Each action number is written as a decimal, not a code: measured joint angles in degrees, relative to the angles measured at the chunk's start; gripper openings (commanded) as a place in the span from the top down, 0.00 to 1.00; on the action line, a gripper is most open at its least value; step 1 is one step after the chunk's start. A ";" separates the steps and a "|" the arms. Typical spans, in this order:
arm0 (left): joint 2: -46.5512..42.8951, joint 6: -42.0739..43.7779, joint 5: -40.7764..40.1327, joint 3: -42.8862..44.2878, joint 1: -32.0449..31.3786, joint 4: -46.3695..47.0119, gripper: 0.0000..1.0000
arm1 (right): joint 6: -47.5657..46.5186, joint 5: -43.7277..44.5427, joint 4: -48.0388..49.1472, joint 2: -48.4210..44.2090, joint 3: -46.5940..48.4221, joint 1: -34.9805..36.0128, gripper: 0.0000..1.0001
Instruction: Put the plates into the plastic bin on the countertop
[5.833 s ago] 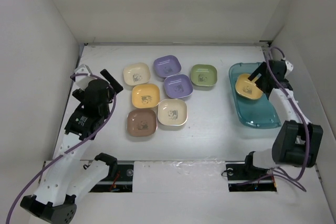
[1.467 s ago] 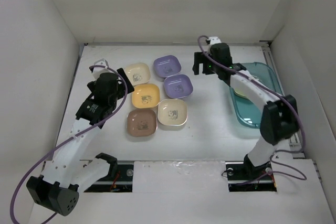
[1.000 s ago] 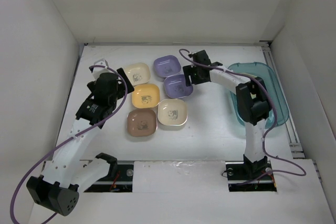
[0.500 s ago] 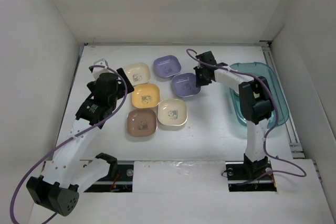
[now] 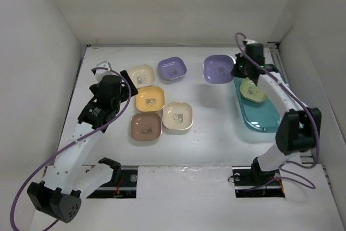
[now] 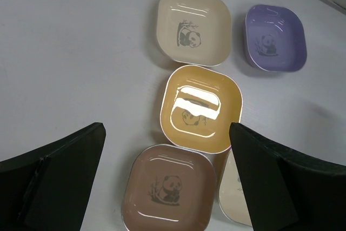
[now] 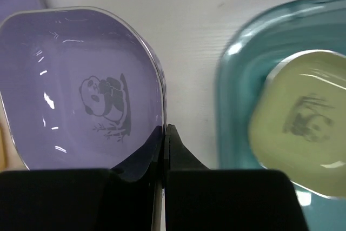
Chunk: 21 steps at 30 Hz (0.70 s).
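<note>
Clamping the purple plate (image 7: 81,96) by its rim, likely to carry it level, the right gripper (image 7: 165,133) has the plate at its left and the plastic bin (image 7: 235,106), holding a green plate (image 7: 303,117), just right.

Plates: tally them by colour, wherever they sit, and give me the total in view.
Cream plates: 2
Purple plates: 2, one held by the right gripper
Yellow plate: 1
Brown plate: 1
Green plate: 1, in the bin
Total: 7 in view
</note>
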 measured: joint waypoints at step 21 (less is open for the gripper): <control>8.37 -1.60 0.31 1.01 0.00 -2.36 0.00 | 5.99 -0.92 5.29 -7.04 -13.55 -28.00 0.04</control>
